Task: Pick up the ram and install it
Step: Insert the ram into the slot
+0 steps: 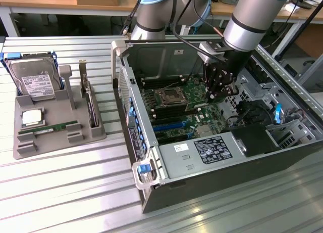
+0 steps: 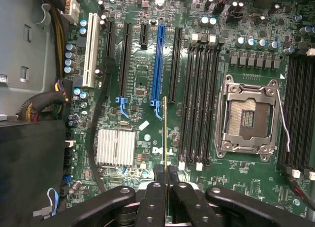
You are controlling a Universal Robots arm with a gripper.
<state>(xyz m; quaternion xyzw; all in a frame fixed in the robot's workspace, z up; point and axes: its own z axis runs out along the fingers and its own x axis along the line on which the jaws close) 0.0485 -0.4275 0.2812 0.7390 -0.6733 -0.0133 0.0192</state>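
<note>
My tool (image 2: 166, 187) pinches the ram (image 2: 165, 138) near its middle, edge-on, its thin gold-lined edge running straight out from my fingertips. It hangs above the motherboard (image 2: 147, 89), just beside the black memory slots (image 2: 197, 99), its long axis parallel to theirs. In the exterior view my tool (image 1: 218, 91) sits inside the open computer case (image 1: 202, 157).

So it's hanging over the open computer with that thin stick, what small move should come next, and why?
Probably a short sideways shift: the gripper holds the ram edge-on above the motherboard, beside the black memory slots rather than over one, so it likely needs lining up before lowering.
</note>
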